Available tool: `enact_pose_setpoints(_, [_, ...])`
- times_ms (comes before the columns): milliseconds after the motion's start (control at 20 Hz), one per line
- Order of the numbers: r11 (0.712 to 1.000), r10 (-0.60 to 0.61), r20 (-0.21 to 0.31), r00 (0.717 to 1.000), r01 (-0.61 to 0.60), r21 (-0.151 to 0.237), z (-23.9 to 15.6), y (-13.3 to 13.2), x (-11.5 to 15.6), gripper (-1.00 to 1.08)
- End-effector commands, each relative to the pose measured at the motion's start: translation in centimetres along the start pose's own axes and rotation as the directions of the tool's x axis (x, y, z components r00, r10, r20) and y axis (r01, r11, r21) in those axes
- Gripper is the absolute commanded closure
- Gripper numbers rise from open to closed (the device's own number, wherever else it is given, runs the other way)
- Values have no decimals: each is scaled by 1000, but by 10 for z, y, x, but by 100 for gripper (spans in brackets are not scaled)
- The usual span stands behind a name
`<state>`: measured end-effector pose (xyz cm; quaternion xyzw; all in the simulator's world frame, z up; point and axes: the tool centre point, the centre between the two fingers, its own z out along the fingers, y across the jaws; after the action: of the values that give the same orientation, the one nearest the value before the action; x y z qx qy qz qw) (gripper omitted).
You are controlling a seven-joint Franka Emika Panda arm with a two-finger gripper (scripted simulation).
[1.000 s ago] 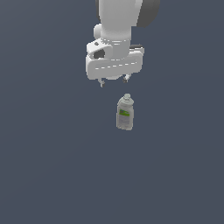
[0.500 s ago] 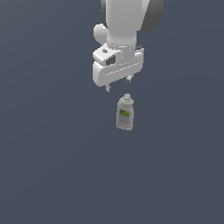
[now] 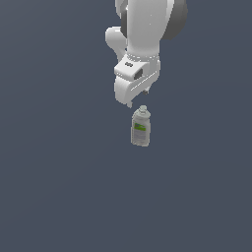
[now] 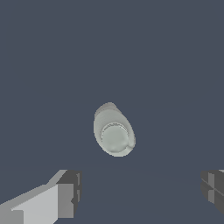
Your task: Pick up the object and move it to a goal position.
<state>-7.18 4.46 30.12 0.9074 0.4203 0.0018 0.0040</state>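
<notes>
The object, a small pale grey bottle (image 3: 141, 128) with a green-and-white label, stands on the dark floor with its rounded cap up. My white gripper (image 3: 138, 98) hangs just above and behind its cap, not touching it. In the wrist view I look down on the bottle's cap (image 4: 113, 131). It lies ahead of the gripper (image 4: 140, 190). The fingers (image 4: 66, 192) stand wide apart, open, with nothing between them.
A flat dark blue-grey surface (image 3: 59, 197) carries the bottle and fills both views. The white arm (image 3: 145, 29) rises out of the exterior view's top.
The gripper has turned about its vertical axis and drifted slightly toward the exterior view's right, nearer above the bottle. The bottle has not moved.
</notes>
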Motion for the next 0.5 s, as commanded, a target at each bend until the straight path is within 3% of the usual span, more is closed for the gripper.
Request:
enact_pose_setpoints(0, [997, -73, 0, 997, 73, 1, 3, -3, 3, -92])
enact_pose_setpoints(450, [951, -309, -2, 951, 309, 5, 14, -15, 13, -92])
